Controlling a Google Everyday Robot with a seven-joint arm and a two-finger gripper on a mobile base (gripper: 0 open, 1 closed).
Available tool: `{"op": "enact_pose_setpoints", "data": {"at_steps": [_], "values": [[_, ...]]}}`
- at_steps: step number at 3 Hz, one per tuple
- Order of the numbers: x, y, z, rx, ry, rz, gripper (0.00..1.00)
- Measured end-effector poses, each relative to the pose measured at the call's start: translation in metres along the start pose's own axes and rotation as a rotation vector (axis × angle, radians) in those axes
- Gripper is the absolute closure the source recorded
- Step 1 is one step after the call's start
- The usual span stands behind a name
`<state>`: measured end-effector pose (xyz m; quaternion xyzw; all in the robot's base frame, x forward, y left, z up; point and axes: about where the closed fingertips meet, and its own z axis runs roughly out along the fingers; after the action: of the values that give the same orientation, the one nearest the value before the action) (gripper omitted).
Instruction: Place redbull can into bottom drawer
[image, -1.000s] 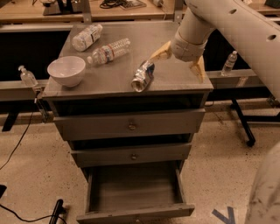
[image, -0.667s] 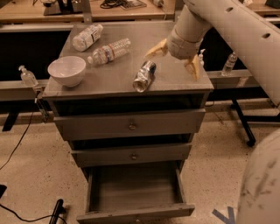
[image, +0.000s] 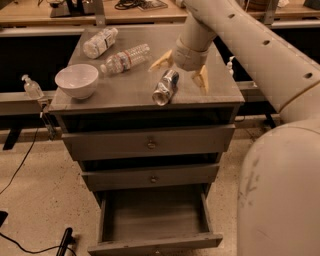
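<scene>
The redbull can (image: 165, 87) lies on its side on the grey cabinet top (image: 125, 92), right of centre, its open-looking end toward the front edge. My gripper (image: 181, 71) hangs just above and behind the can, open, with one tan finger (image: 162, 61) to the can's left rear and the other finger (image: 202, 78) to its right. The fingers straddle the can's far end without closing on it. The bottom drawer (image: 154, 220) is pulled out below, its plain grey interior bare.
Two clear water bottles (image: 100, 42) (image: 125, 58) lie at the back left of the top. A white bowl (image: 76, 80) stands at the front left. The two upper drawers (image: 150, 144) are shut. My arm fills the right side. A sanitizer bottle (image: 32, 88) stands at left.
My gripper has moved left and down toward the can, from beside its right rear to straddling its far end. The can has not moved.
</scene>
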<state>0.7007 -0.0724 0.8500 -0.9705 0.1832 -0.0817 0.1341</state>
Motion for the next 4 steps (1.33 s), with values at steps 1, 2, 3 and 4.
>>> {"op": "enact_pose_setpoints", "data": {"at_steps": [1, 2, 3, 4], "values": [[-0.009, -0.014, 0.03, -0.046, -0.063, -0.022, 0.26], [-0.011, -0.018, 0.033, -0.055, -0.076, -0.029, 0.49], [-0.011, -0.019, 0.028, -0.055, -0.076, -0.029, 0.71], [-0.015, -0.027, 0.02, -0.055, -0.067, -0.049, 0.95]]}}
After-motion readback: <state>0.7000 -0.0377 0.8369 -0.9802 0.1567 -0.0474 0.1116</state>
